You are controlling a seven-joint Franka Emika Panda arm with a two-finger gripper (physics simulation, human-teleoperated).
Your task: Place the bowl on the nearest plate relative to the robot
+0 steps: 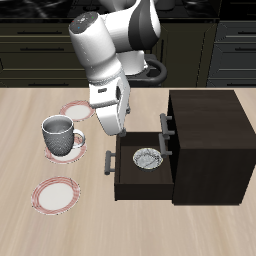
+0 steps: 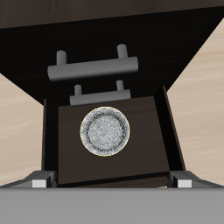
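The bowl [image 1: 148,158] [image 2: 105,129], small and white with a grey-blue speckled inside, lies in the open drawer [image 1: 128,181] [image 2: 66,149] of a dark cabinet. My gripper [image 1: 111,124] [image 2: 112,183] hangs open above the drawer, well clear of the bowl, with nothing between its fingers. Three white plates with pinkish-red rims lie on the table. One plate [image 1: 77,110] is farther back, close to the robot's base and partly hidden by the arm. Another plate [image 1: 57,194] is near the table's front edge.
A grey handled mug [image 1: 60,136] stands on the third plate, between the other two. The dark cabinet [image 1: 210,130] rises behind the drawer, and bar handles [image 2: 94,58] stick out from its front above the bowl.
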